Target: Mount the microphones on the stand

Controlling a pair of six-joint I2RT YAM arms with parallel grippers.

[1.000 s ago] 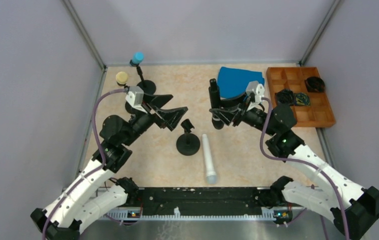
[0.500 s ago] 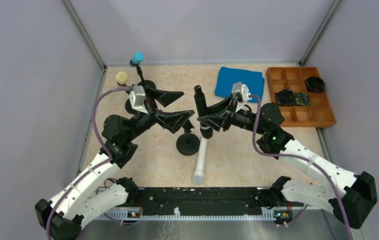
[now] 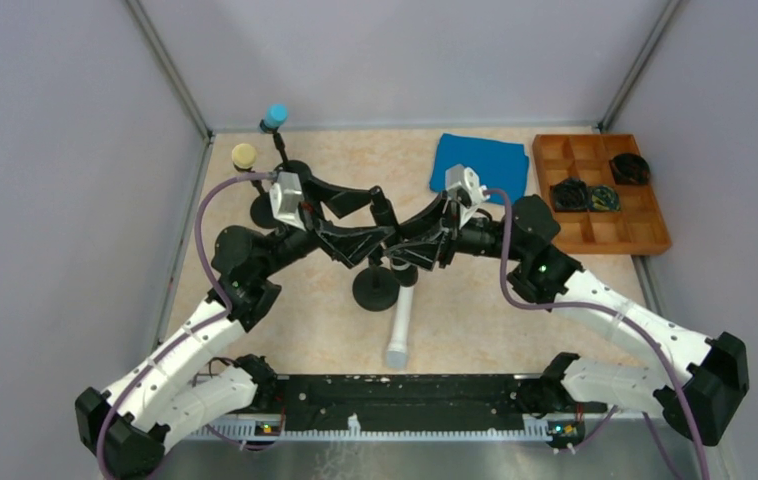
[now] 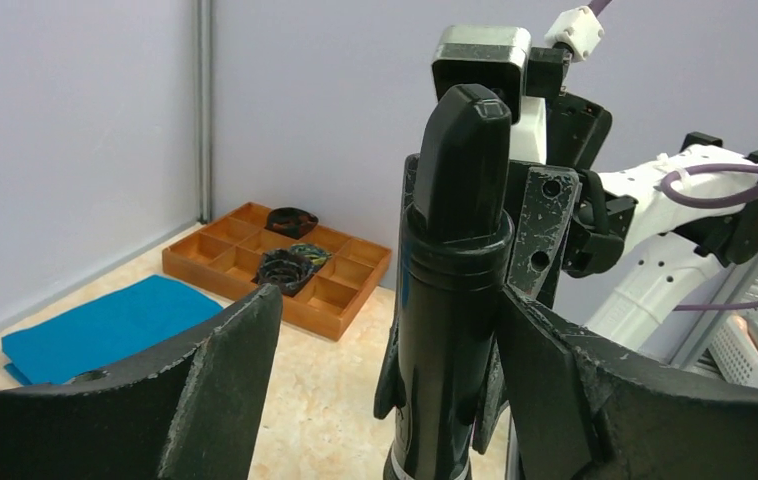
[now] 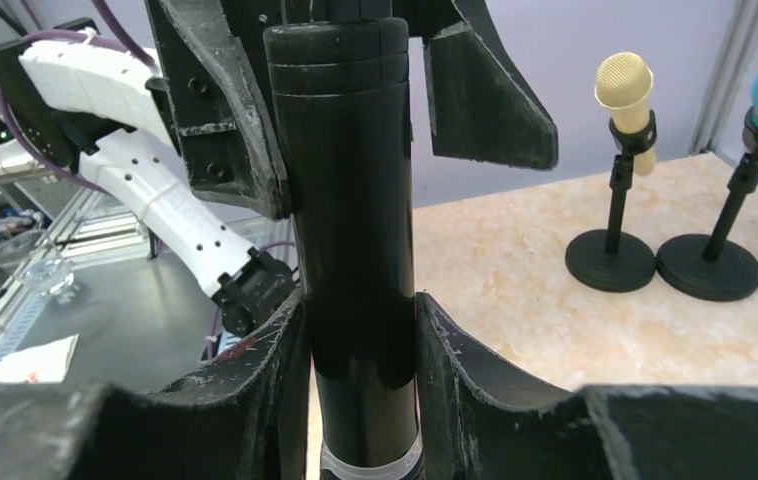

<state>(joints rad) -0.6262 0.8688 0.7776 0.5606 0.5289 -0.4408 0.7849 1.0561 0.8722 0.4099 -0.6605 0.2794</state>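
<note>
Top external: black microphone reached left gripper (closing)

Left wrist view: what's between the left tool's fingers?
The black microphone, upright, gripped by the right tool. The left tool is open around it; a gap shows beside one finger in that view.

You have the black tapered microphone just above the black round-based stand; the white tapered microphone lies before that stand, the blue cloth behind to the right.
</note>
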